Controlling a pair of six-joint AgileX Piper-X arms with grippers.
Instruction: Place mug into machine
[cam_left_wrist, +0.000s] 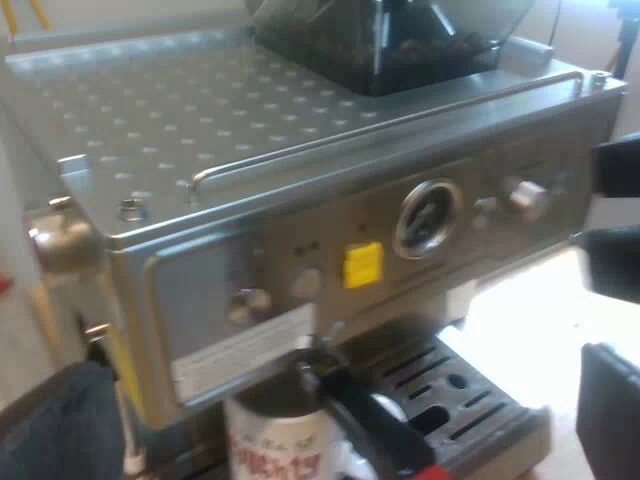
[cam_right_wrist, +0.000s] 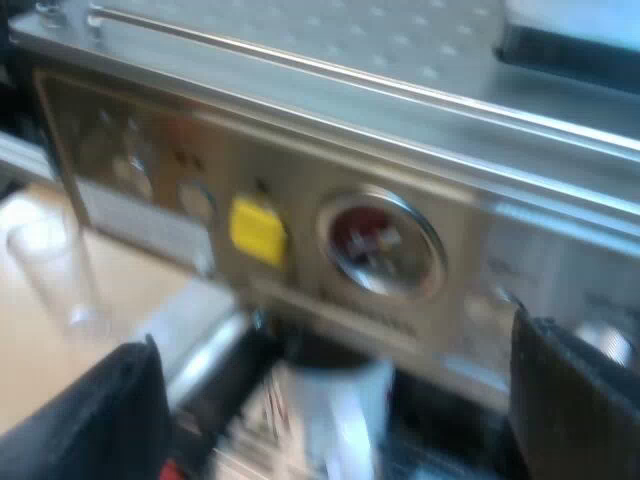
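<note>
Left wrist view looks down over the espresso machine (cam_left_wrist: 300, 230), with the bean hopper (cam_left_wrist: 400, 35) on its top. The mug (cam_left_wrist: 275, 445) (white, red lettering) stands at the machine's front under the locked-in holder (cam_left_wrist: 365, 420), by the slotted drip tray (cam_left_wrist: 470, 400). Whether it sits squarely on the tray I cannot tell. The left gripper (cam_left_wrist: 345, 365) has its fingers spread wide and clasps nothing. Right wrist view faces the gauge (cam_right_wrist: 378, 245) and yellow tag (cam_right_wrist: 257, 230). The right gripper (cam_right_wrist: 335, 335) is likewise spread and empty, with the mug below the front panel and a measuring glass (cam_right_wrist: 55, 270) near the machine's side. I judge the placing done or nearly so. The next move calls for a straight pull back, clear of mug and holder.
</note>
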